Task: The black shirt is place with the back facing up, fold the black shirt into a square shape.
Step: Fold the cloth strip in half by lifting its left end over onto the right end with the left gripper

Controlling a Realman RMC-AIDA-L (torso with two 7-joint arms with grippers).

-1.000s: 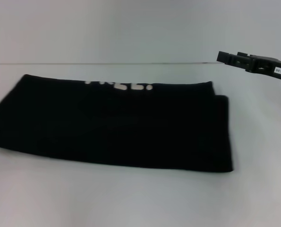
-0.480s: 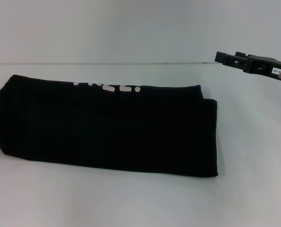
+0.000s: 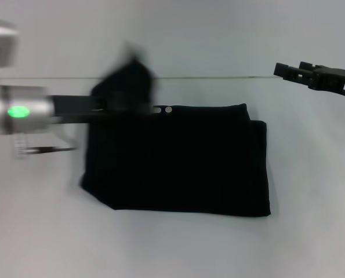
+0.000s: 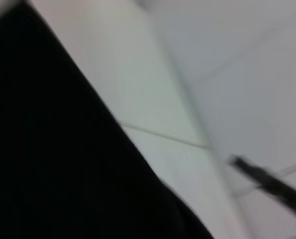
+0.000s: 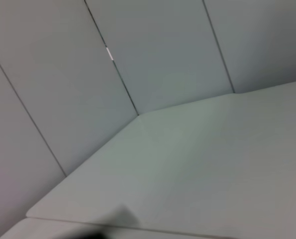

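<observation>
Left gripper (image 3: 131, 78) is up over the black shirt (image 3: 184, 168), pinching a raised flap at its far-left part; shirt lies mid-table (image 3: 311, 220) as a flat, folded oblong. To fold well: carry flap across low, align edges w/ right side, then release. Right gripper (image 3: 288, 71) hovers far right, looks spread, holding nothing. Motion blur hides left fingertips; lettering mostly hidden.

- A pale, plain table (image 3: 178, 249) fills the lower part of the head view, a thin dark seam running across it.
- A light grey wall (image 3: 207, 35) rises behind it.
- The right wrist view shows wall panels (image 5: 157, 55) divided by thin dark seams, meeting the table at a corner.
</observation>
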